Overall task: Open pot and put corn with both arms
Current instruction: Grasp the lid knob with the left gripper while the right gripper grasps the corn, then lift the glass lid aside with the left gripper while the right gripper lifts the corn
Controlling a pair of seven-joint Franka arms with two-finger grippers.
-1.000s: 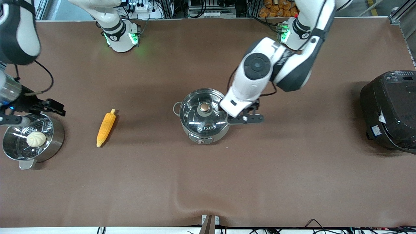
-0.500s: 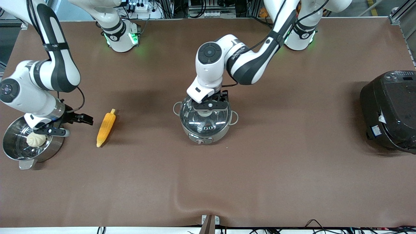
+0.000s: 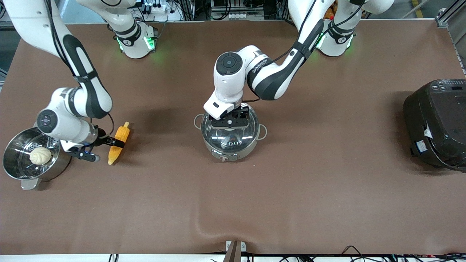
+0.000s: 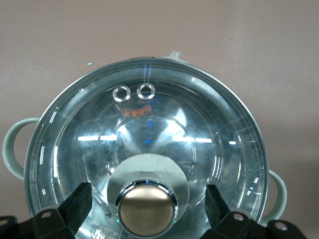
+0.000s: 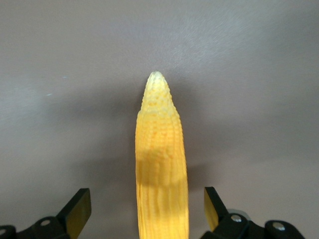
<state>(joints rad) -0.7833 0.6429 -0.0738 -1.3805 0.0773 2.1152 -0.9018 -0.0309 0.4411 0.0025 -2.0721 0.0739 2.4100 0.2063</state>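
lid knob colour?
Brassy gold knob with a chrome rim, on a pale base; clearest in the left wrist view.

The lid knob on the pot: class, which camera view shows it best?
The left wrist view: the knob is at the bottom centre, between the open left end effector fingers. In the front view that end effector hides it. The right wrist view shows only corn.

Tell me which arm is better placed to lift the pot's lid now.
Left. The left tool hangs open over the lid of the pot, fingers either side of the knob. The right tool is open around the corn, toward the right arm's end.
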